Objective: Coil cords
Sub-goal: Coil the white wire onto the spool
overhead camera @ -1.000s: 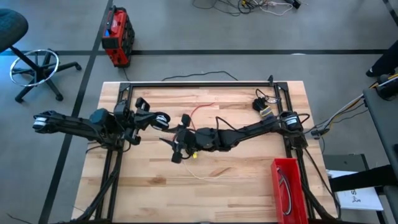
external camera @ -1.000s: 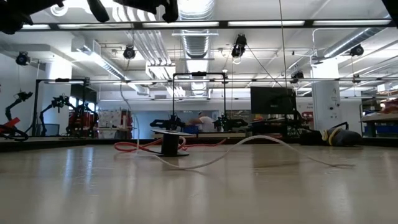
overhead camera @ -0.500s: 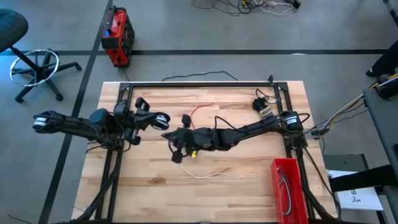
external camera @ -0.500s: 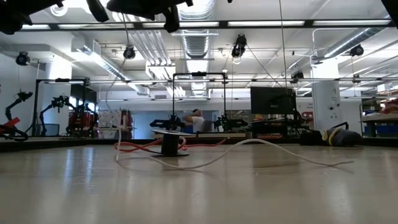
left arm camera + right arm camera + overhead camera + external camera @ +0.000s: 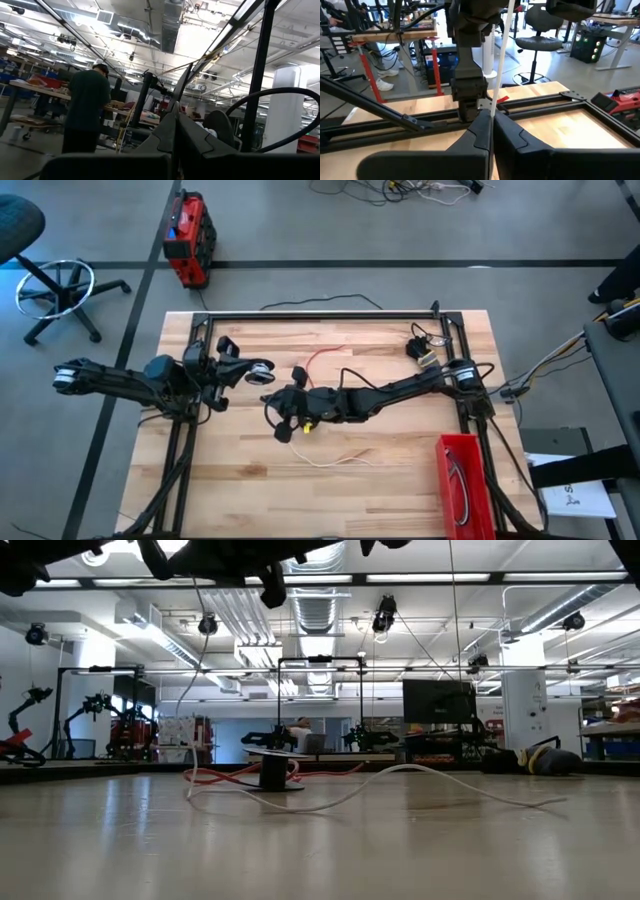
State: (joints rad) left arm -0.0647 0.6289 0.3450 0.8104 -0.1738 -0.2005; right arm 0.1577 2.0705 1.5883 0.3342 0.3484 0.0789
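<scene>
Overhead, the right tool [image 5: 285, 412] hung above the middle of the worktop [image 5: 400, 480] with its fingers [image 5: 512, 136] pressed together on the white cord [image 5: 501, 45], whose loose end trailed across the wood toward the front [image 5: 335, 459]. The left tool [image 5: 262, 370] waited just beside it, fingers closed on nothing I could make out. Behind them lay the red cord [image 5: 322, 357], and a red bin [image 5: 464, 480] at the front right corner held a dark coiled cable.
</scene>
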